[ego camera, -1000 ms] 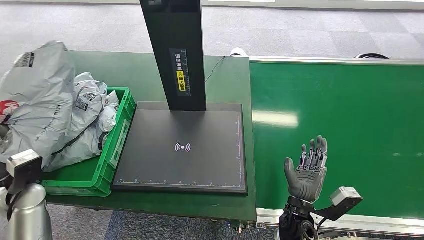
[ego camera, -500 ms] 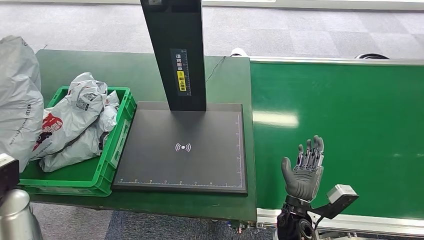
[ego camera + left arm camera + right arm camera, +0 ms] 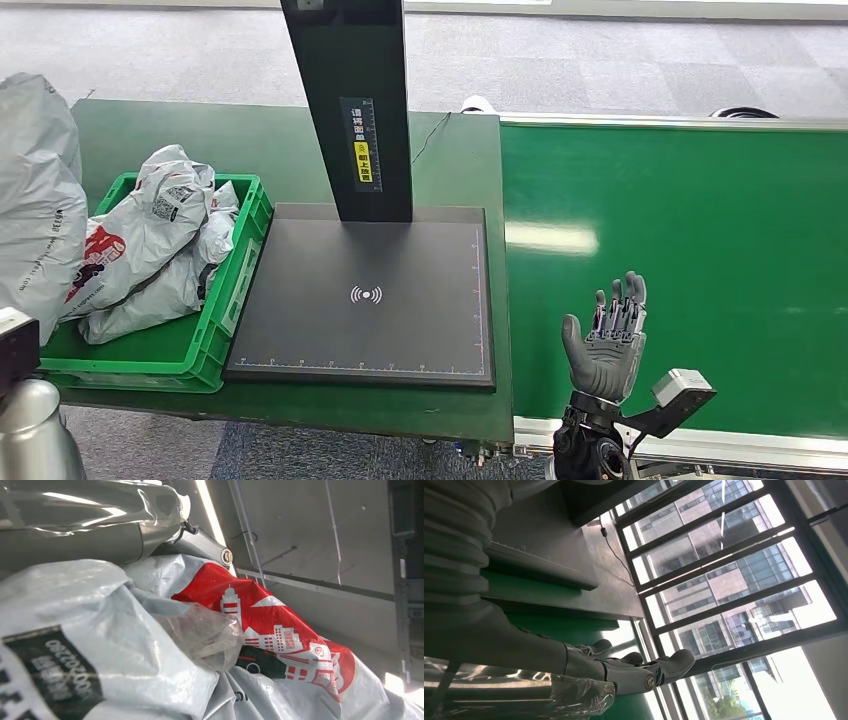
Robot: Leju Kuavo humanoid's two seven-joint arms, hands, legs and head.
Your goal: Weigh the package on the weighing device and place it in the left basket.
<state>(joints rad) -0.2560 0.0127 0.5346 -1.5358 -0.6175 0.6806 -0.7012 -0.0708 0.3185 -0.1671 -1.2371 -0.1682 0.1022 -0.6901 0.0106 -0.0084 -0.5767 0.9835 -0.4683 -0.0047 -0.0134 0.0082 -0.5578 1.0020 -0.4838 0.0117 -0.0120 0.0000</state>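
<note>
A big grey plastic package [image 3: 38, 200] hangs upright at the far left, beside the green basket [image 3: 238, 285], and my left hand grips it from behind, hidden by the bag. Up close in the left wrist view, a grey finger [image 3: 202, 545] presses against the crumpled package [image 3: 90, 645], with red print on it. The black weighing platform [image 3: 365, 320] lies bare. My right hand [image 3: 608, 340] stands upright and open over the conveyor's near edge; its spread fingers [image 3: 639, 672] hold nothing.
Several grey bags [image 3: 160, 240] fill the basket. The scale's black pillar [image 3: 355, 100] rises at the platform's back. A wide green conveyor belt [image 3: 700, 220] runs on the right. Grey carpet lies beyond the table.
Within the last second my left arm swung left with the big package, uncovering the bags in the basket. My right hand sank slightly.
</note>
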